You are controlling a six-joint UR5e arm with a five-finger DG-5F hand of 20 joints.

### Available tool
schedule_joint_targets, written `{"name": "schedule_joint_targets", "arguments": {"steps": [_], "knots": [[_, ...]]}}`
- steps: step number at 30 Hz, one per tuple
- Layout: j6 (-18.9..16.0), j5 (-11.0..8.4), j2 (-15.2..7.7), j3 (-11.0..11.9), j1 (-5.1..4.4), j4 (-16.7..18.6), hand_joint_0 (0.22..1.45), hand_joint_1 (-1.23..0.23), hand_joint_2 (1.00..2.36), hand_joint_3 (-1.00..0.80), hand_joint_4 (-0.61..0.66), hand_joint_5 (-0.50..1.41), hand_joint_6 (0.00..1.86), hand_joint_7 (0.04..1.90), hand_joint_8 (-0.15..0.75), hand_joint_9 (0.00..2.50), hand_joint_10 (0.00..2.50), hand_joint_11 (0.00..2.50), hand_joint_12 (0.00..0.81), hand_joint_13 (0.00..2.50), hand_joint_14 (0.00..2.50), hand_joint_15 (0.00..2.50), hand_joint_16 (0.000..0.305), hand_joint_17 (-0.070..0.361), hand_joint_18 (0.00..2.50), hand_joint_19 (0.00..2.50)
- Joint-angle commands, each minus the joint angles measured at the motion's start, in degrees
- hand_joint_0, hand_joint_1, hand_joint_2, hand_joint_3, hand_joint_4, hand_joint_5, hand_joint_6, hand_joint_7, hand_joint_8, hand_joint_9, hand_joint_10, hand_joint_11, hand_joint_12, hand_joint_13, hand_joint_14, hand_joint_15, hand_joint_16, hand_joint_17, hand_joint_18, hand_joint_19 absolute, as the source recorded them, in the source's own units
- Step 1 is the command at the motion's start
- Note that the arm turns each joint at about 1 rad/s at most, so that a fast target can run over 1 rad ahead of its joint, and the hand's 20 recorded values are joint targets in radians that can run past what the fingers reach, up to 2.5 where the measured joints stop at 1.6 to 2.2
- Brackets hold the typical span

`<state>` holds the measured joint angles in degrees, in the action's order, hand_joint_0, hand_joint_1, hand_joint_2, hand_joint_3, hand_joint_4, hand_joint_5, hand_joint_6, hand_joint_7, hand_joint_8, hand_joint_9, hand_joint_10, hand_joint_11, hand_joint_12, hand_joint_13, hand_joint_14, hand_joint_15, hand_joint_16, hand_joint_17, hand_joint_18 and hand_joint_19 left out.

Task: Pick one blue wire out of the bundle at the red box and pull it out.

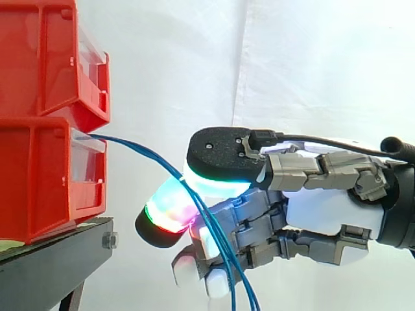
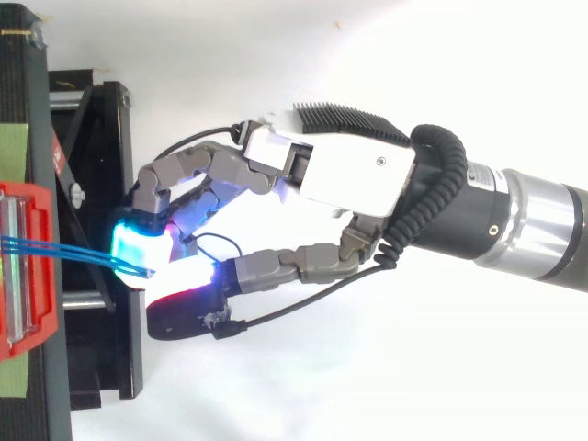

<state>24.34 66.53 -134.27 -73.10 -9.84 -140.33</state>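
Observation:
Thin blue wires (image 1: pixel 139 150) leave the front of the lower red bin (image 1: pixel 39 175) and arc down to the right. They run between two glowing pads of my hand (image 1: pixel 318 214): a black-backed pad (image 1: pixel 224 155) above and a red-green pad (image 1: pixel 165 217) below. The pads close on the wires about a hand's width from the bin. Past the pinch the wires hang down across the curled lower fingers to the bottom edge. From above, the blue wires (image 2: pixel 64 251) stretch from the red bin (image 2: pixel 37 276) into the bright pads of the hand (image 2: pixel 340 170). How many strands are pinched I cannot tell.
A second red bin (image 1: pixel 45 58) is stacked on the lower one. Both rest on a black stand (image 1: pixel 52 259) whose frame (image 2: pixel 101 138) lies under the fingertips in the top view. A white curtain hangs behind.

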Motion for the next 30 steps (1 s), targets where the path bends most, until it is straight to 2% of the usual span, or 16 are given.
{"name": "schedule_joint_targets", "arguments": {"steps": [1,20,24,30], "knots": [[0.0,0.09,-0.03,-0.03,0.0,0.15,0.58,-0.73,1.02,-0.11,0.23,-0.19,0.88,0.94,0.4,0.95,0.02,1.02,0.462,0.92,0.02,0.58,0.064,0.145,0.85,0.61],[-0.17,-0.09,0.06,0.15,0.0,0.15,0.6,-0.75,1.02,0.01,0.16,-0.18,0.9,0.96,0.449,1.1,0.01,1.07,0.492,1.07,0.02,0.62,0.07,0.158,0.98,0.59],[-2.2,-0.09,0.06,1.73,0.0,-0.73,0.6,-0.75,1.02,0.01,0.17,-0.18,0.9,0.97,0.448,1.11,0.01,1.08,0.494,1.08,0.02,0.62,0.07,0.158,0.98,0.59],[-4.48,0.79,0.5,1.99,0.0,-3.37,0.6,-0.75,1.02,0.01,0.17,-0.18,0.9,0.96,0.456,1.15,0.01,1.11,0.494,1.1,0.02,0.64,0.07,0.158,0.99,0.59]]}}
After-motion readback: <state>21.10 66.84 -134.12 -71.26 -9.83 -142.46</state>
